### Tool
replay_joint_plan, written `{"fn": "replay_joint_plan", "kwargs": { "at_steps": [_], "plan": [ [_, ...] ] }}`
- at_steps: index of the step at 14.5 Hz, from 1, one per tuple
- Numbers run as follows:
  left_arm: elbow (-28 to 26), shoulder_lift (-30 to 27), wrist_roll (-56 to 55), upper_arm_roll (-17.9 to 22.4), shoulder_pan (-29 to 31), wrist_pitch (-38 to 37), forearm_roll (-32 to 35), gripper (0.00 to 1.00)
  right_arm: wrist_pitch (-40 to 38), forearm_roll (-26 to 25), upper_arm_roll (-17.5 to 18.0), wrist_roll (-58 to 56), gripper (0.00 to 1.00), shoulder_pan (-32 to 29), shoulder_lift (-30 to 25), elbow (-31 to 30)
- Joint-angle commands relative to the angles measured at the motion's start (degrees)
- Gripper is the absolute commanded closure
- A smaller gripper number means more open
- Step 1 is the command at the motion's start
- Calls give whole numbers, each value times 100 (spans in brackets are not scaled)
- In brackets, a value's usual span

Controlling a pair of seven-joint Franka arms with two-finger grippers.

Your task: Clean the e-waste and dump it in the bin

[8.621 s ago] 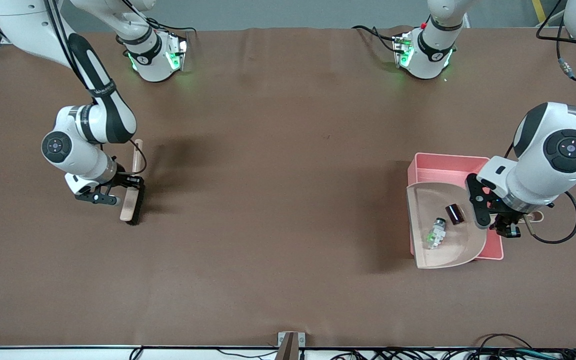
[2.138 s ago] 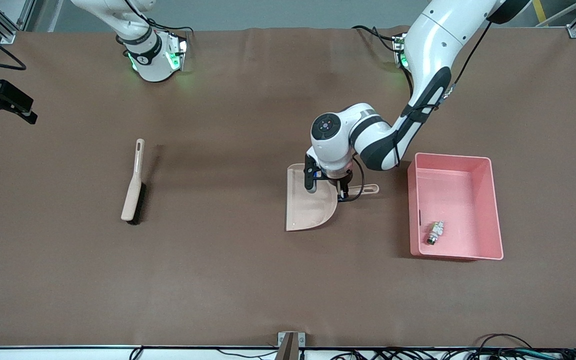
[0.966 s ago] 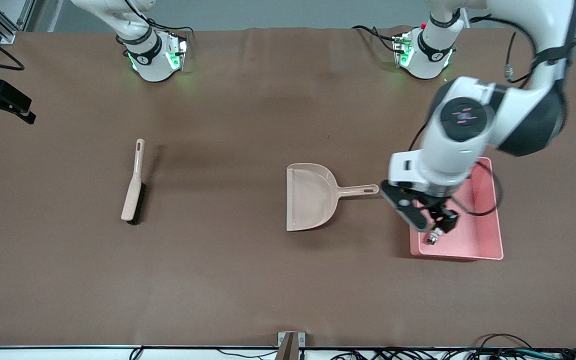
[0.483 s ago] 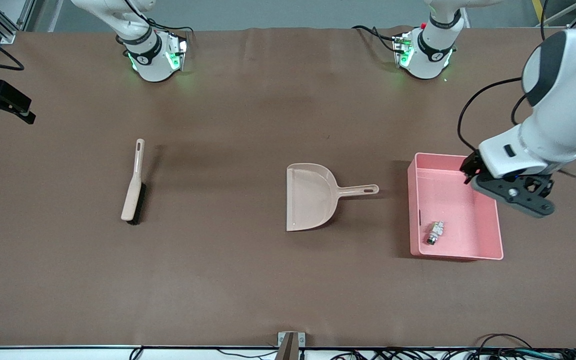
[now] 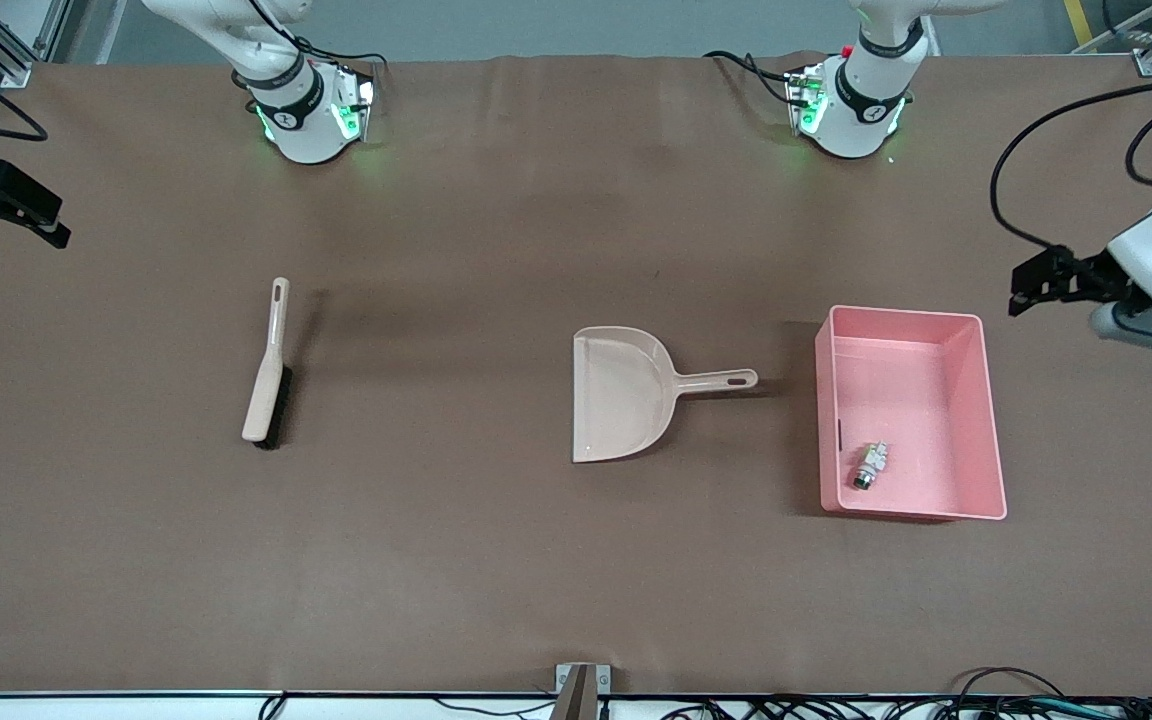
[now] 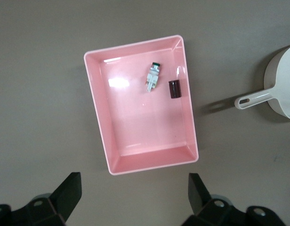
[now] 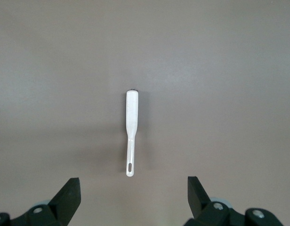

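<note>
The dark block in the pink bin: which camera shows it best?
The left wrist view. It looks straight down into the bin, so the dark block shows whole beside the white part. The front view shows only a dark sliver at the bin's wall. The right wrist view shows only the brush.

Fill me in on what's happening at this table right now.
Nothing is being handled. Both pieces of e-waste, the white-grey cylindrical part and the dark ribbed block, lie in the pink bin. The dustpan sits empty on the table beside the bin, and the brush lies toward the right arm's end. The left gripper is open, up above the table near the bin. The right gripper is open high above the brush.
</note>
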Motion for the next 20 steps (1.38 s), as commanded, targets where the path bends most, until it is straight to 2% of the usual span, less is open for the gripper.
{"fn": "replay_joint_plan", "kwargs": {
  "at_steps": [1,4,7,17,20],
  "plan": [
    [-482,-552,-765,85,-346,-92,-56,0,-28,-14,14,0,0,-27,-46,-26],
    [-860,-983,-1057,59,-496,-83,-56,0,-28,-14,14,0,0,-27,-46,-17],
    [-888,-1124,-1486,-37,-514,-118,-47,0,-19,-23,5,-9,0,-44,-46,-26],
    [-747,-1116,-1778,-222,-382,-163,190,0,8,-41,5,-18,0,-88,-46,-34],
    [-537,-941,-1831,-222,-373,-163,190,0,-1,-41,5,-18,0,-97,-46,-34]
  ]
}}
